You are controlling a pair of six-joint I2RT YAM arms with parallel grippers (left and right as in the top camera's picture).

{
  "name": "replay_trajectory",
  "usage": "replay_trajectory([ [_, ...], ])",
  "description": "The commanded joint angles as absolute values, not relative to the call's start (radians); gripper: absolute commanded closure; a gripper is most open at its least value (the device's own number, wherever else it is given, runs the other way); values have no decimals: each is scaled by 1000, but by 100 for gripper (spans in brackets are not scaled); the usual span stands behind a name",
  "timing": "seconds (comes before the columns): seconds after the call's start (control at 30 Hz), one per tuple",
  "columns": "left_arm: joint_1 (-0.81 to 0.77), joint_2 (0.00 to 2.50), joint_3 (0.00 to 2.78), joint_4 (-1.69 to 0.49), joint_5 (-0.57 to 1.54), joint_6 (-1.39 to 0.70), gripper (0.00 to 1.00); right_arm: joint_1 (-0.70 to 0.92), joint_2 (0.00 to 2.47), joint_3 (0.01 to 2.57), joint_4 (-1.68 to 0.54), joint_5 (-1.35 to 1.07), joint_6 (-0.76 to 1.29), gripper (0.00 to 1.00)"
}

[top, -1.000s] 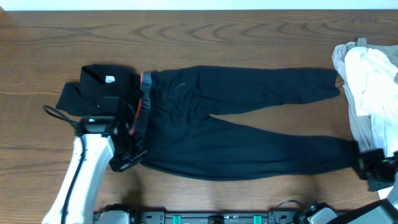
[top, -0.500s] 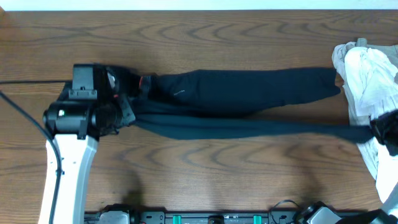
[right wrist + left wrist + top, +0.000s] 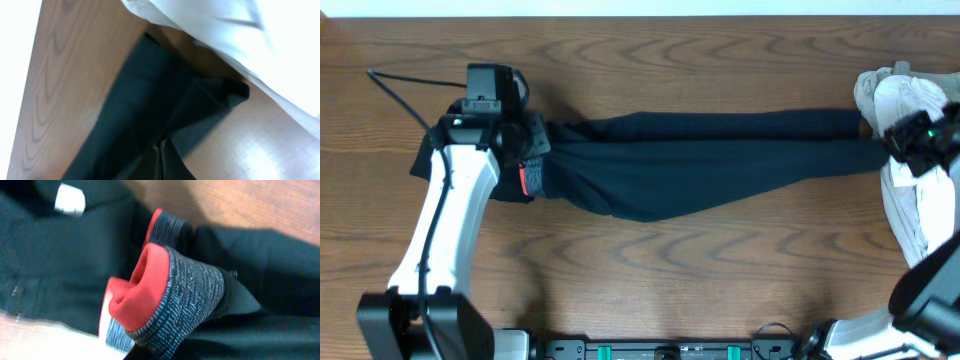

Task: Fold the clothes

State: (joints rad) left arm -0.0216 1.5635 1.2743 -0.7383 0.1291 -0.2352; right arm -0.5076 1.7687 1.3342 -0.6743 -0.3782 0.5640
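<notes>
While the dark navy trousers [image 3: 700, 160] are held stretched between the two arms, several slips are possible. Because the cloth is pulled nearly taut along the counter [image 3: 670, 270], the thin cuffs [image 3: 850, 140] could be drawn out of the right jaws. Equally, the bunched waistband [image 3: 165, 295] could be lost from the left jaws, and the lengthwise fold would fall open. A bulge is seen along the near edge at mid-length, so the two legs may not be matched edge to edge, and a crooked fold could be set. The white garments [image 3: 910, 200] are piled at the right end, touching the cuffs, and could be dragged along by the right arm. A black shirt [image 3: 50, 250] is seen just beside the waistband, partly under the left arm, and could be caught up with it.

The trousers are laid left to right across the middle of the counter, one leg doubled over the other, with the waistband at the left and the cuffs at the right. The left jaws are fully closed. The orange-red and grey waistband is seen bunched directly in front of them in the wrist view, and it is judged to be gripped there. The right jaws are also fully closed, at the right end, with dark cuff cloth running down into them beside the edge of the white garments.
</notes>
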Motion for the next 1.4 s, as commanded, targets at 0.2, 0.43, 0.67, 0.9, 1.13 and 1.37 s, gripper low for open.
replay_trajectory([
  [0.2, -18, 1702, 1296, -544, 130, -202, 94, -424, 1969, 1446, -479, -409, 696, 98],
  [0.43, -13, 1737, 1312, -459, 103, -197, 29, -414, 2012, 1447, -340, -447, 601, 43],
  [0.67, 11, 1694, 1436, -693, 104, -160, 27, -502, 1999, 1470, -696, -600, 290, 40],
  [0.9, 10, 1594, 1456, -860, 121, -150, 27, -498, 2002, 1457, -803, -336, 181, 34],
  [1.13, 10, 1466, 1456, -945, 131, -150, 27, -475, 2041, 1439, -736, -194, 258, 26],
  [1.37, 10, 1412, 1456, -979, 131, -150, 25, -465, 2116, 1438, -679, -230, 258, 26],
])
